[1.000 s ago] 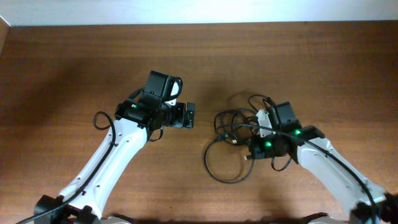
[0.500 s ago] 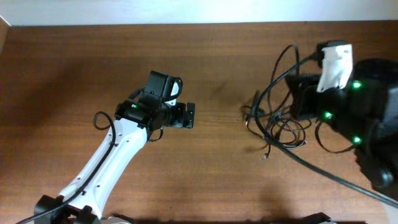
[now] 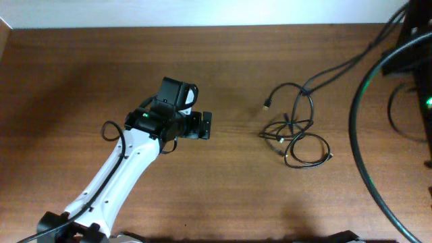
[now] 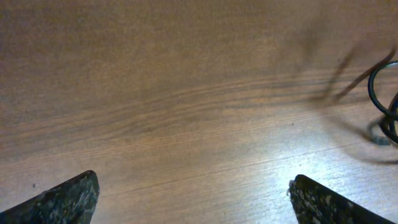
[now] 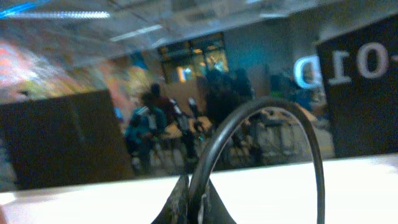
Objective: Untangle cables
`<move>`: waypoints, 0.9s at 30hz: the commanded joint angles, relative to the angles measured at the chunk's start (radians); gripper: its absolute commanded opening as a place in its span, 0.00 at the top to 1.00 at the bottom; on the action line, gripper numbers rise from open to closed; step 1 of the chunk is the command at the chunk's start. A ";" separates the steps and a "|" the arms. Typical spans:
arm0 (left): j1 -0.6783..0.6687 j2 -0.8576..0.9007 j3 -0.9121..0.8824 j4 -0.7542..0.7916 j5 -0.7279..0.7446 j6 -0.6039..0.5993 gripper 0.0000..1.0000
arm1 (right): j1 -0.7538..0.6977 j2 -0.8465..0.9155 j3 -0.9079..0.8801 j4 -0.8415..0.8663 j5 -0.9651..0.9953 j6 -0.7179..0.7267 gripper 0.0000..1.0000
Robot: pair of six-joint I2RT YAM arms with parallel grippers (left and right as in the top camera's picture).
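Wood table (image 3: 81,81): brown, seen from overhead.
Cut off: right arm (image 3: 418,44) sits mostly outside the overhead frame at top-right edge, dark and blurred; its fingers don't show there.
Hard to read: right wrist view faces a blurry room, not the tabletop.
Pile: cables (image 3: 297,135) are thin black cords in small tangled loops, right of centre; plug end (image 3: 266,106) pokes out at upper left.
Raised part: lifted cord (image 3: 344,64) climbs from pile toward right arm.
R fingers: right gripper (image 5: 198,202) shows tips only at btm of wrist view, pressed together, pinching lifted cord (image 5: 261,109), which arcs up in a loop.
L fingers: left gripper (image 3: 207,125) (image 4: 196,199) spread wide, nothing between, over bare wood; cables (image 4: 380,102) lie well apart to its right, only a loop edge in wrist view.
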 commanded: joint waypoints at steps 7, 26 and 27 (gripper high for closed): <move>0.002 -0.021 -0.001 0.000 -0.008 -0.010 0.01 | 0.005 -0.027 0.008 -0.363 0.544 -0.057 0.96; 0.002 -0.021 -0.001 0.000 -0.008 -0.010 0.01 | 0.005 0.343 0.005 -0.763 -0.178 0.332 0.96; 0.002 -0.021 -0.001 0.000 -0.007 -0.010 0.01 | 0.005 0.328 0.005 -0.790 -0.179 0.331 0.96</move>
